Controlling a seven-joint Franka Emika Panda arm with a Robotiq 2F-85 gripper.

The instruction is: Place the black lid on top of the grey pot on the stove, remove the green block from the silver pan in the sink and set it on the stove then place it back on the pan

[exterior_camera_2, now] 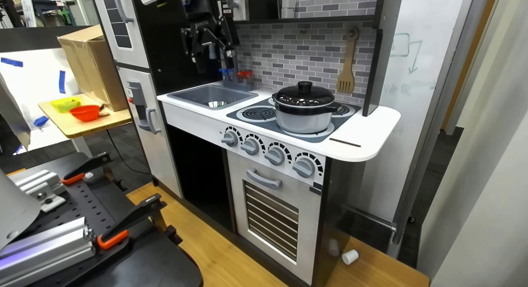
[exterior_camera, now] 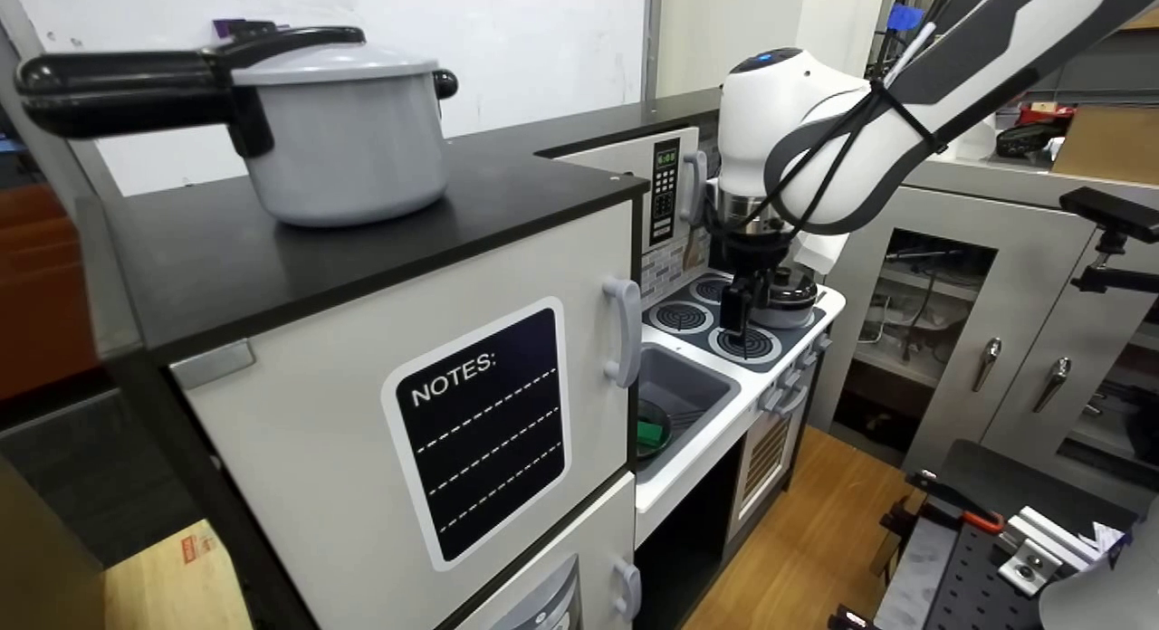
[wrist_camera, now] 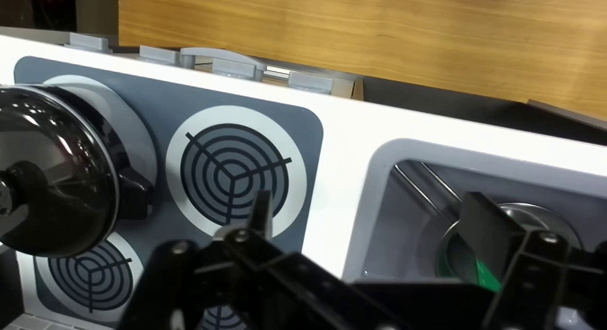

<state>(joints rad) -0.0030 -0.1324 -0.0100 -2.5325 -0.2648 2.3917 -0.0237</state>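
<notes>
The black lid (exterior_camera_2: 304,96) sits on the grey pot (exterior_camera_2: 303,121), which stands on a front burner of the stove (wrist_camera: 308,126). Down in the sink (wrist_camera: 398,254) lies the silver pan (wrist_camera: 545,218), its wire handle pointing toward the stove side. Inside the pan is the green block (exterior_camera: 648,434), partly covered by a finger in the wrist view. My gripper (wrist_camera: 369,197) hangs above the counter, jaws wide apart and nothing between them. From the wrist camera, one finger overlaps a burner and the opposite one overlaps the pan. In an exterior view the gripper (exterior_camera_2: 214,58) is well above the counter between the sink and the stove.
A large pale-grey pot (exterior_camera: 349,141) with a long black handle stands on the dark upper counter. Behind the sink are the faucet and small red-capped jars (exterior_camera_2: 245,75). A wooden spatula (exterior_camera_2: 347,68) hangs on the tiled wall. Knobs (exterior_camera_2: 275,156) line the stove front.
</notes>
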